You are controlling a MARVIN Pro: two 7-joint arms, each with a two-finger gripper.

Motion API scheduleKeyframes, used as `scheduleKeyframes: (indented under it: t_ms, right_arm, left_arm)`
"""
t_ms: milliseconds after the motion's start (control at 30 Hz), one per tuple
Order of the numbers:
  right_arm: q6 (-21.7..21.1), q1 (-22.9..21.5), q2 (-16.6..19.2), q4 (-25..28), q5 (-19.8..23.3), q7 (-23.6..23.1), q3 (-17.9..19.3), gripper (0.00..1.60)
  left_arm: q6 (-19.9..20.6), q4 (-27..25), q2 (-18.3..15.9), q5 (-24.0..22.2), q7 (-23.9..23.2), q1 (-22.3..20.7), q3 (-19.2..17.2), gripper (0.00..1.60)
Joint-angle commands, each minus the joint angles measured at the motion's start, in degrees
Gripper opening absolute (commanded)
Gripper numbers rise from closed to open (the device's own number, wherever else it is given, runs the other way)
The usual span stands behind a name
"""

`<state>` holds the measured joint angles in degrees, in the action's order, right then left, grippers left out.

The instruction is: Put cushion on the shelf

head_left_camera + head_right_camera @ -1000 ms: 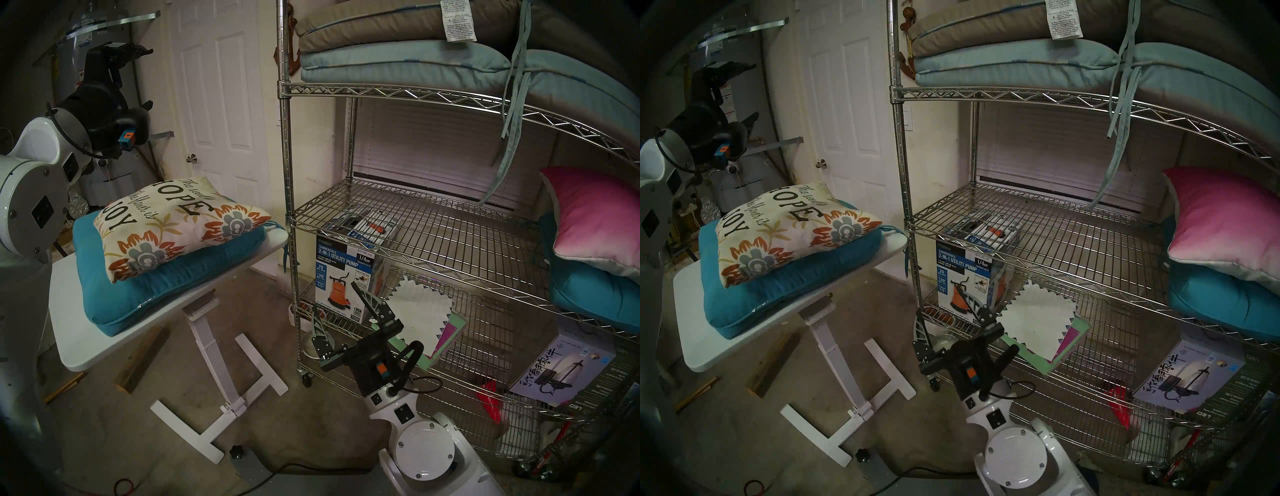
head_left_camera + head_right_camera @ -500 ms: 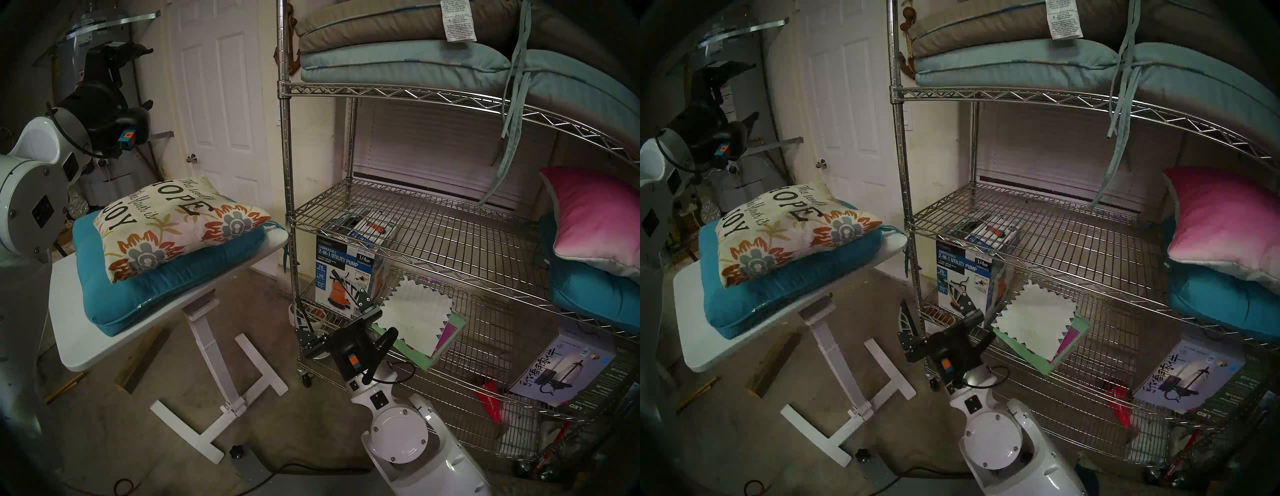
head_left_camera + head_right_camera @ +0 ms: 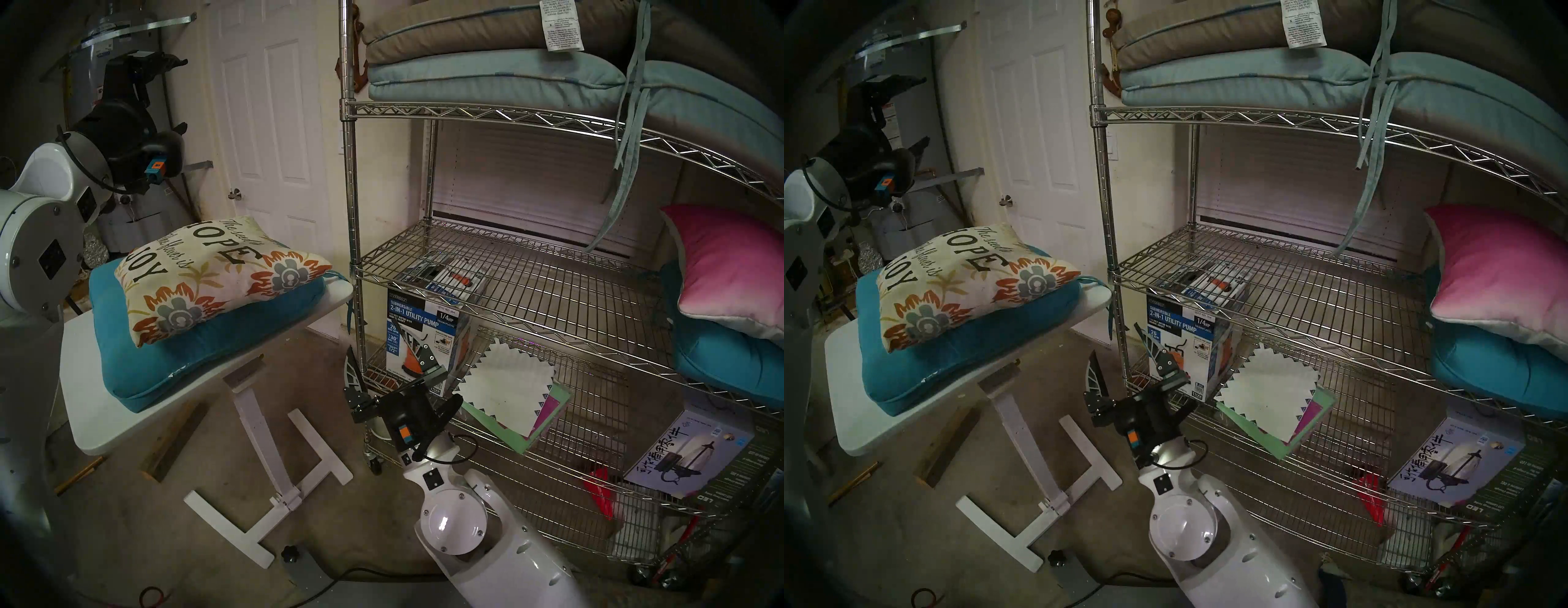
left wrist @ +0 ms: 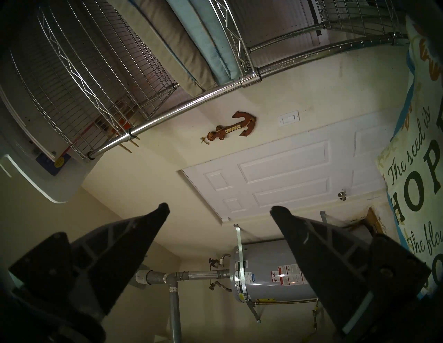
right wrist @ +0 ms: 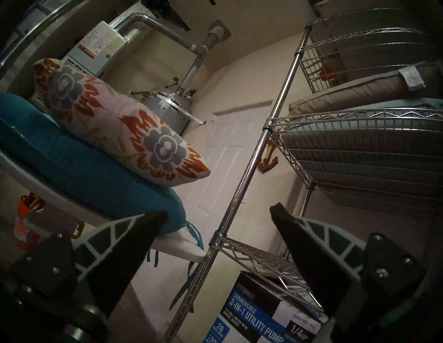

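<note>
- Cushion (image 3: 212,276): the cream flowered one with "HOPE" and "JOY" in dark letters lies at the left of the head view, on top of a teal seat pad (image 3: 178,352); nothing grips it.
- Teal seat pad rests on a small white table (image 3: 110,429), whose top tilts and whose legs stand on the floor at lower centre.
- Shelf (image 3: 530,293): the chrome wire rack fills the right half of the head view; its middle tier is mostly bare wire, with a pink pillow (image 3: 729,271) on another teal pad (image 3: 729,365) at the far right.
- Top tier carries stacked flat pads, brown over pale blue (image 3: 488,80), with ties hanging down.
- Lower tier holds a utility pump box (image 3: 420,322) and a stack of paper sheets (image 3: 517,395) beside it.
- Right gripper (image 3: 384,354): at lower centre of the head view, in front of the rack's left front pole, fingers spread apart and empty, below and to the right of the table's edge.
- In the right wrist view the cushion (image 5: 115,127) appears upper left, the rack pole (image 5: 251,167) runs up the middle.
- Left gripper (image 3: 167,91): raised at upper left, above and behind the cushion, fingers spread with nothing between them; its wrist view shows a door (image 4: 287,172) and a water heater (image 4: 268,275).
</note>
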<state>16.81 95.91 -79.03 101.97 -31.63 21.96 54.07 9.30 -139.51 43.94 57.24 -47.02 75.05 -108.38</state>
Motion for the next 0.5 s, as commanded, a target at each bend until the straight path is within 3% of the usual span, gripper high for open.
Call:
scheduleKeyframes:
  t_ms: [0,200,467]
  right_arm:
    - [-1.16,-5.35,-0.71,-0.56,-0.89,7.17,-3.97,1.60]
    - [-2.82,-7.94,-1.55,0.12,-5.02,9.14,-5.97,1.60]
    - [-4.45,-9.86,-1.95,0.49,-10.58,7.16,-7.34,1.60]
  left_arm:
    - [0.02,-0.49,0.15,-0.12,0.26,-0.19,-0.42,1.60]
    - [0.01,-0.49,0.13,-0.11,0.26,-0.23,-0.38,1.60]
    - [0.03,-0.49,0.18,-0.10,0.24,-0.15,-0.45,1.60]
